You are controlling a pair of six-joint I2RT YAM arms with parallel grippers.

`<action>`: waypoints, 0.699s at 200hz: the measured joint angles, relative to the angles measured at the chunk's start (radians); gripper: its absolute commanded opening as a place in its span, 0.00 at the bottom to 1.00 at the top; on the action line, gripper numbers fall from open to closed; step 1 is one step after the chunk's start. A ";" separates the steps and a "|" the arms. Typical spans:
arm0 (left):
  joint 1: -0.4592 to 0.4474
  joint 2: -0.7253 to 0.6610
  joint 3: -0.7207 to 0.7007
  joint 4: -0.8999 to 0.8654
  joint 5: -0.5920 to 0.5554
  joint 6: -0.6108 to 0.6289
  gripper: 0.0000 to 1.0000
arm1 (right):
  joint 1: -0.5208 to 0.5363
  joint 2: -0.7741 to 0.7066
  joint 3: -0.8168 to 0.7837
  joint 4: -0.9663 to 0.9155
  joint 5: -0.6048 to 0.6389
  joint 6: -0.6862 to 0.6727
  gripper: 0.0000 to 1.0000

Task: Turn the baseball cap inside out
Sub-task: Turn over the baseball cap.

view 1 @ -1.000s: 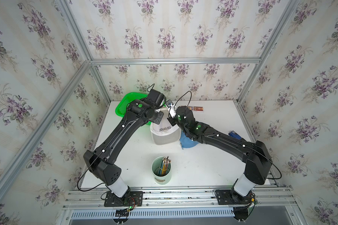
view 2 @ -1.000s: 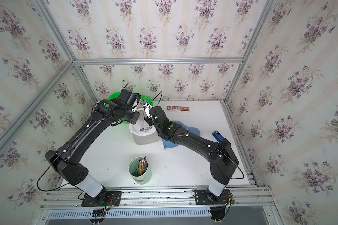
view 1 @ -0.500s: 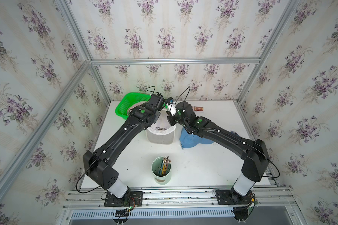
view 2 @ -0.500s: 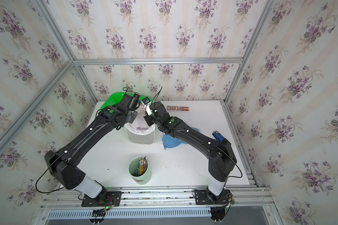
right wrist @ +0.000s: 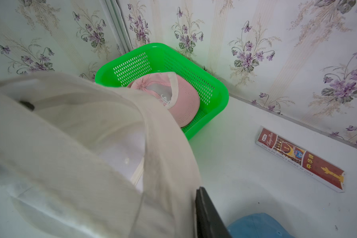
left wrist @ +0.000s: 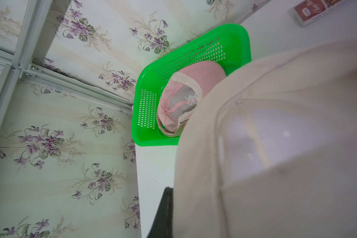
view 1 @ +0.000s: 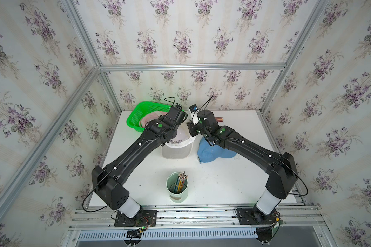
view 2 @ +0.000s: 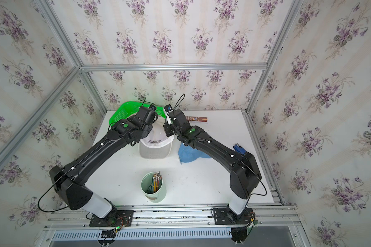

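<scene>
A white baseball cap (view 1: 178, 147) (view 2: 156, 147) with "COLORADO" lettering is held up above mid-table, brim toward the front, its crown raised between both wrists. My left gripper (left wrist: 186, 206) is shut on the cap's cloth (left wrist: 256, 144); one dark finger (left wrist: 163, 214) shows beside the fabric. My right gripper (right wrist: 173, 202) is at the other side of the cap (right wrist: 80, 144). One finger (right wrist: 208, 214) lies against the blurred cloth and the other is hidden, so how the jaws stand is unclear.
A blue cap (view 1: 210, 151) (right wrist: 258, 226) lies under the right arm. A green basket (view 1: 135, 119) (left wrist: 153, 127) at the back left holds a pink cap (left wrist: 181, 103). A red box (right wrist: 299, 158) lies by the back wall, and a pencil cup (view 1: 177, 188) stands in front.
Both wrists have moved only a little over the white cap. The cap's crown has been pulled up between them.
</scene>
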 measured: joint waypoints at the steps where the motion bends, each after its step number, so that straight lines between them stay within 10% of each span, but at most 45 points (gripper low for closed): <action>1: 0.000 0.000 0.001 0.000 0.003 -0.002 0.00 | 0.000 0.000 -0.002 0.002 -0.002 0.000 0.34; 94: 0.061 0.079 0.111 -0.100 0.141 -0.168 0.00 | 0.004 -0.232 -0.260 0.095 -0.035 0.011 0.58; 140: 0.061 0.134 0.207 -0.170 0.183 -0.183 0.00 | 0.058 -0.369 -0.443 0.142 -0.037 0.056 0.38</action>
